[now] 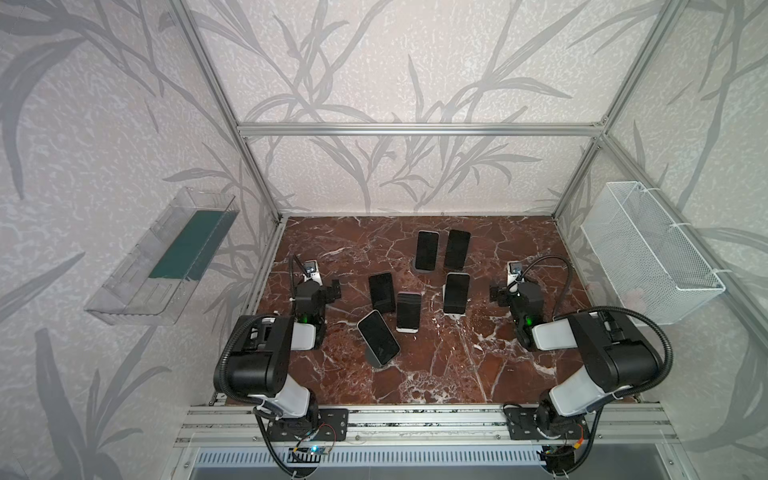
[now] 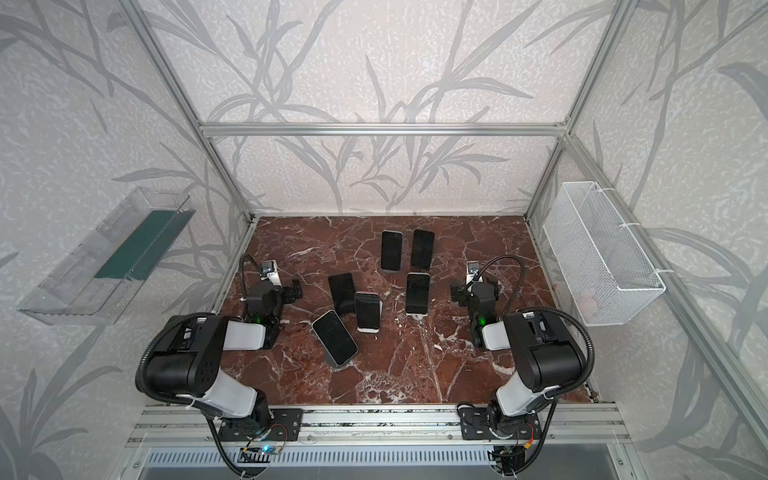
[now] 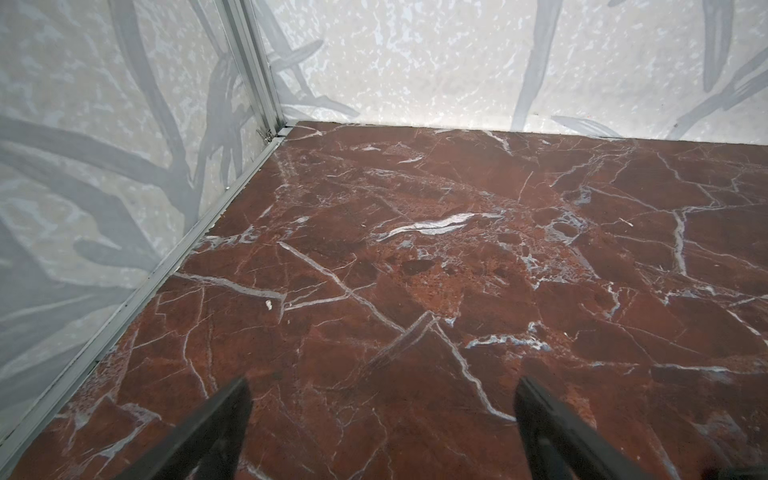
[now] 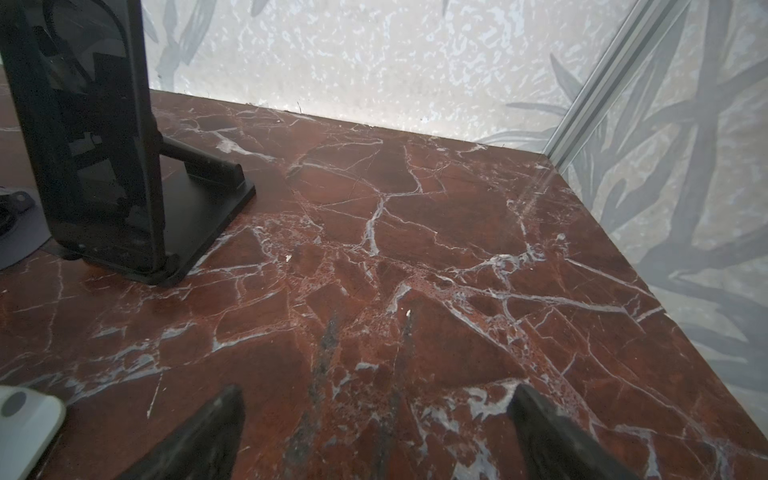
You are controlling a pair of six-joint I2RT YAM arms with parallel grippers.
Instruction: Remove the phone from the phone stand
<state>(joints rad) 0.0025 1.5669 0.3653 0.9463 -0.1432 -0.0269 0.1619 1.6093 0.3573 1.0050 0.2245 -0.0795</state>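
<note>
Left gripper: jaws wide, empty, over the marble table near the left wall.
Right gripper: jaws wide, empty; a phone on its black stand stands near, untouched.
Cluster: six propped phones between the arms, front phone skewed.
Walls: clear bin left, wire basket right.

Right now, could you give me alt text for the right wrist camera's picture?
A dark phone stands propped on a black phone stand on a red marble table. The right gripper is open and empty, apart from the phone.
</note>
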